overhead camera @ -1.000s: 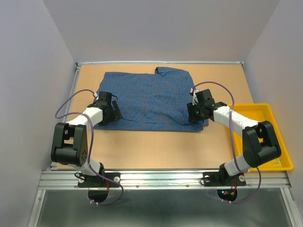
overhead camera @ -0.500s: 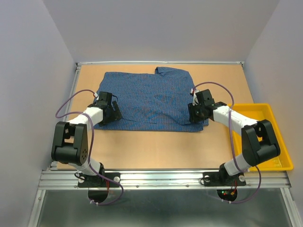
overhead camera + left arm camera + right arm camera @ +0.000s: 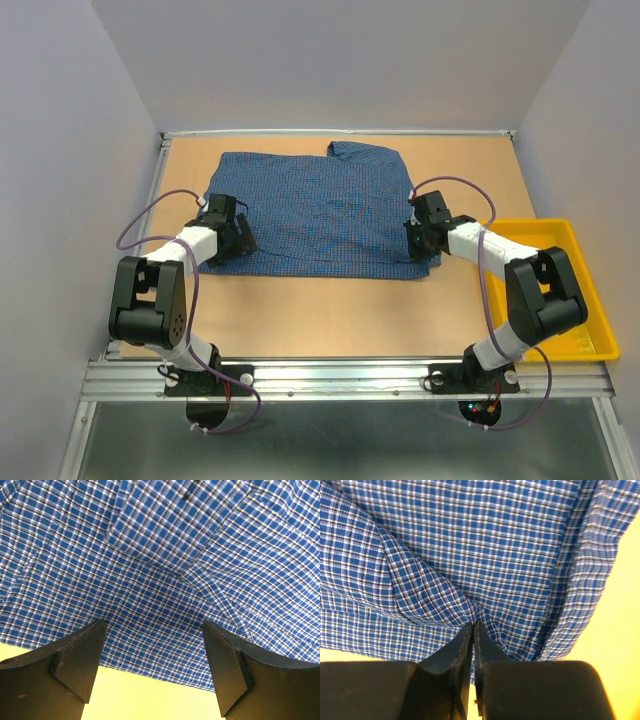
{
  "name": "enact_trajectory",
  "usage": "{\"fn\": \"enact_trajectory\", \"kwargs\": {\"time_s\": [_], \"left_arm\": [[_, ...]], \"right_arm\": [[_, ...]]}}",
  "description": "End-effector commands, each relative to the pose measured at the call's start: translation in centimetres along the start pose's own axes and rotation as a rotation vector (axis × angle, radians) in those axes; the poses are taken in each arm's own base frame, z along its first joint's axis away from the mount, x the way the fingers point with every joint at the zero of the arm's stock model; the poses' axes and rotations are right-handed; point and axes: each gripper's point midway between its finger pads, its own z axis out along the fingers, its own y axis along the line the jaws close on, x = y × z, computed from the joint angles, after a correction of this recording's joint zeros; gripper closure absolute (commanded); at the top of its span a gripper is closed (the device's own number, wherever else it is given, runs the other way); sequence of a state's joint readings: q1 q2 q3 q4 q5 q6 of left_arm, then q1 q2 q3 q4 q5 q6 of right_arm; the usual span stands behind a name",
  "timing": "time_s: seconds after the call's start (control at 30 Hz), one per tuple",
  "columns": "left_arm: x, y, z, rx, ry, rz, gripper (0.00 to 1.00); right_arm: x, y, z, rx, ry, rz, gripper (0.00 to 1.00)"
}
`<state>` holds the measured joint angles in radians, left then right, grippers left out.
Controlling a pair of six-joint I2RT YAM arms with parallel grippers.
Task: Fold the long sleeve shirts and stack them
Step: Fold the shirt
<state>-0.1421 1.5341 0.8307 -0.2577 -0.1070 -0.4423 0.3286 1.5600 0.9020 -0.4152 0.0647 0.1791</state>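
Note:
One blue checked long sleeve shirt [image 3: 320, 215] lies spread flat on the brown table, collar toward the back. My left gripper [image 3: 240, 240] stands open just above the shirt's near left hem. In the left wrist view its fingers [image 3: 75, 660] straddle the hem of the shirt [image 3: 150, 570], with bare table below. My right gripper [image 3: 413, 240] is at the shirt's near right corner. The right wrist view shows that gripper [image 3: 473, 624] shut, with a small raised fold of the shirt [image 3: 485, 545] pinched at its tips.
A yellow plastic tray [image 3: 585, 290] sits at the table's right edge, beside the right arm. Bare table [image 3: 330, 310] runs between the shirt's near hem and the arm bases. Grey walls close in the back and both sides.
My right gripper has closed on a fold at the shirt's near right corner and shifted slightly downward. The left arm and its open gripper have not moved.

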Motion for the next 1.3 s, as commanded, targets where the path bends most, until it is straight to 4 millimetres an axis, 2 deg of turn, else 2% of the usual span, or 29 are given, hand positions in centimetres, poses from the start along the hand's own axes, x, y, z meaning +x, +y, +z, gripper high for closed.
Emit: {"fn": "enact_trajectory", "kwargs": {"time_s": [0.0, 0.13, 0.2, 0.27, 0.3, 0.37, 0.4, 0.47, 0.5, 0.53, 0.57, 0.63, 0.67, 0.73, 0.77, 0.8, 0.83, 0.87, 0.93, 1.0, 1.07, 1.13, 1.17, 1.2, 1.23, 1.27], "left_arm": [[0.0, 0.9, 0.1, -0.028, -0.006, 0.003, 0.1], [0.3, 1.0, 0.2, -0.033, 0.003, 0.003, 0.1], [0.3, 1.0, 0.2, -0.035, 0.006, 0.0, 0.1], [0.2, 0.9, 0.0, -0.031, -0.001, -0.008, 0.1], [0.2, 0.9, -0.1, -0.029, -0.002, -0.011, 0.1], [-0.3, 0.5, -0.9, -0.006, -0.015, -0.019, 0.1], [-1.0, -0.2, -1.5, 0.022, -0.029, -0.024, 0.1], [-2.3, -0.9, -3.3, 0.059, -0.063, -0.032, 0.1], [-3.6, -1.7, -4.5, 0.093, -0.093, -0.04, 0.1], [-4.5, -2.3, -5.6, 0.124, -0.122, -0.044, 0.1], [-5.8, -3.6, -6.8, 0.181, -0.144, -0.056, 0.1], [-7.0, -5.5, -8.1, 0.266, -0.159, -0.066, 0.1], [-7.8, -6.4, -8.7, 0.303, -0.169, -0.073, 0.1], [-8.5, -8.5, -9.1, 0.393, -0.168, -0.089, 0.1], [-8.6, -9.2, -9.1, 0.421, -0.161, -0.097, 0.1], [-8.4, -10.1, -8.6, 0.456, -0.131, -0.1, 0.1], [-9.1, -10.8, -8.3, 0.482, -0.146, -0.124, 0.11], [-8.8, -11.1, -7.2, 0.48, -0.125, -0.14, 0.12], [-8.9, -11.6, -5.9, 0.488, -0.114, -0.164, 0.13], [-8.0, -11.4, -3.7, 0.462, -0.071, -0.198, 0.13], [-7.2, -10.8, -1.5, 0.429, -0.045, -0.233, 0.14], [-6.9, -9.8, -0.1, 0.399, -0.036, -0.271, 0.14], [-6.3, -9.3, 0.8, 0.383, -0.015, -0.289, 0.14], [-5.2, -8.4, 1.5, 0.357, 0.01, -0.313, 0.14], [-5.6, -7.7, 2.0, 0.351, -0.005, -0.339, 0.14], [-5.3, -7.1, 2.4, 0.335, 0.002, -0.354, 0.14]], "right_arm": [[-0.5, -1.7, -0.2, 0.066, -0.01, 0.04, 0.93], [-0.6, -3.2, -0.2, 0.107, -0.015, 0.098, 0.94], [-0.6, -3.0, -0.2, 0.093, -0.012, 0.098, 0.89], [-0.5, -2.0, -0.3, 0.032, -0.001, 0.095, 0.77], [-1.0, -1.5, -0.8, 0.005, -0.016, 0.093, 0.66], [-1.7, -0.9, -1.6, -0.033, -0.037, 0.098, 0.56], [-2.7, -0.6, -2.3, -0.04, -0.068, 0.105, 0.51], [-4.6, 1.0, -4.3, -0.129, -0.122, 0.134, 0.42], [-5.3, 1.8, -5.0, -0.171, -0.14, 0.144, 0.41], [-7.0, 3.7, -6.4, -0.271, -0.173, 0.173, 0.4], [-7.7, 4.8, -7.0, -0.327, -0.188, 0.186, 0.4], [-9.0, 7.0, -8.1, -0.429, -0.221, 0.205, 0.4], [-10.2, 9.1, -8.8, -0.52, -0.256, 0.217, 0.4], [-11.0, 11.2, -9.2, -0.604, -0.277, 0.234, 0.4], [-12.1, 12.2, -9.5, -0.654, -0.325, 0.236, 0.4], [-11.8, 13.5, -8.9, -0.707, -0.289, 0.264, 0.4], [-13.3, 14.4, -9.3, -0.761, -0.357, 0.256, 0.4], [-12.7, 15.1, -8.6, -0.794, -0.328, 0.289, 0.4], [-12.2, 15.7, -6.7, -0.827, -0.296, 0.316, 0.41], [-11.8, 16.0, -5.6, -0.863, -0.3, 0.351, 0.41], [-10.7, 15.9, -3.4, -0.852, -0.276, 0.377, 0.42], [-8.3, 15.0, -0.9, -0.805, -0.221, 0.405, 0.43], [-7.9, 14.2, -0.2, -0.791, -0.225, 0.42, 0.43], [-5.8, 13.2, 1.0, -0.756, -0.192, 0.455, 0.44], [-5.1, 12.4, 1.5, -0.741, -0.186, 0.48, 0.45], [-5.3, 10.8, 1.8, -0.727, -0.209, 0.512, 0.45]]}}
